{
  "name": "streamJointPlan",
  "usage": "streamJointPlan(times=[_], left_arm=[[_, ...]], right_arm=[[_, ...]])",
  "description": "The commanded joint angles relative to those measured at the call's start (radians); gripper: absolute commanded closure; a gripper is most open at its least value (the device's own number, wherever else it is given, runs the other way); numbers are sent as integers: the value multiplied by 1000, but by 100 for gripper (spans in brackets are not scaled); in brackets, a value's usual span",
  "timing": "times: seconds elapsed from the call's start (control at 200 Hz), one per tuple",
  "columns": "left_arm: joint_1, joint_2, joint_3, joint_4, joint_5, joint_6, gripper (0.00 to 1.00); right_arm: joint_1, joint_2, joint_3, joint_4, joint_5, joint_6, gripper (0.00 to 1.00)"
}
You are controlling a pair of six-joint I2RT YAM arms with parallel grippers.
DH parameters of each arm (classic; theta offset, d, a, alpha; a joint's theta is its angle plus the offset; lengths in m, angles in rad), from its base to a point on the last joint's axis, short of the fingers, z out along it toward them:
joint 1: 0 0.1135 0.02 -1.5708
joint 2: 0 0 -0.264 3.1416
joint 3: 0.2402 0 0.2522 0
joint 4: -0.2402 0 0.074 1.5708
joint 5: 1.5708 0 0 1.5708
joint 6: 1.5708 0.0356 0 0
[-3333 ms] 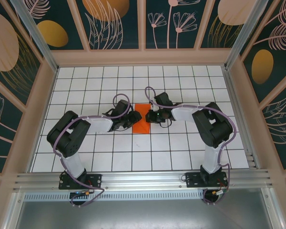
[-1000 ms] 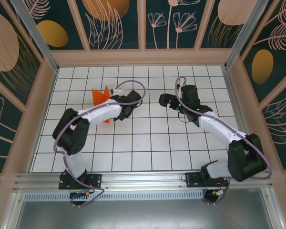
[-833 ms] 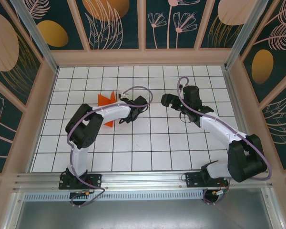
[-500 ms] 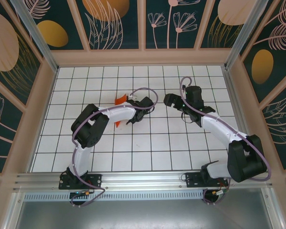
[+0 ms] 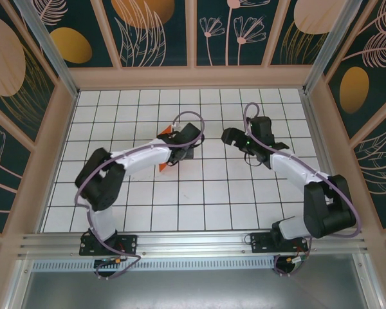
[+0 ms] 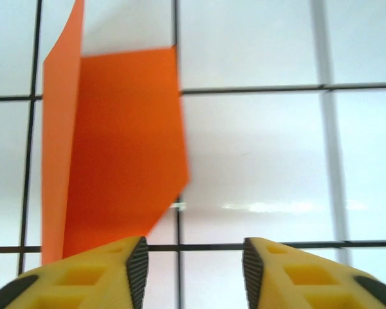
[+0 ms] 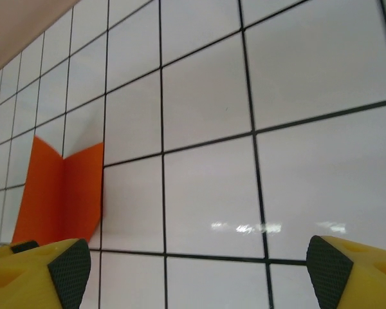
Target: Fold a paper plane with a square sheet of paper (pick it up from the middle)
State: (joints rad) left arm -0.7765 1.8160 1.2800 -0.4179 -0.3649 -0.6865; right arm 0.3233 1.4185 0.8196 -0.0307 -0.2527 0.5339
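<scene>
My left fingers (image 6: pixel 136 273) stand partly apart. Bare counter (image 6: pixel 264 148) shows in the gap and nothing sits between the pads. The orange paper (image 6: pixel 119 154) lies just ahead and to the left of that gap (its lower edge runs behind the left-hand finger, so I cannot tell whether the two touch). It is folded along a crease. One broad panel faces my wrist camera with a slanted corner at its lower right, and a narrow strip on its left rises taller than the rest.

My right fingers (image 7: pixel 64 267) are spread wide, one at each lower corner of their wrist view, and they hold nothing. Only white tiles and black grid lines lie between them. In that view the paper sits on the counter at the left, bent into a V just above the left-hand fingertip.

From above, the left arm (image 5: pixel 141 156) reaches toward the middle of the counter with its wrist over the paper. Small orange corners peek out on both sides of the forearm. The right arm (image 5: pixel 289 168) reaches in from the other side, its wrist near the left one but apart.
</scene>
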Motion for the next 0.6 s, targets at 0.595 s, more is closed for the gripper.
streamJointPlan(times=[0.595], left_arm=[[249,-459,-602,500,349,-250,24]], right_arm=[[324,348,204,59,-192,213,28]])
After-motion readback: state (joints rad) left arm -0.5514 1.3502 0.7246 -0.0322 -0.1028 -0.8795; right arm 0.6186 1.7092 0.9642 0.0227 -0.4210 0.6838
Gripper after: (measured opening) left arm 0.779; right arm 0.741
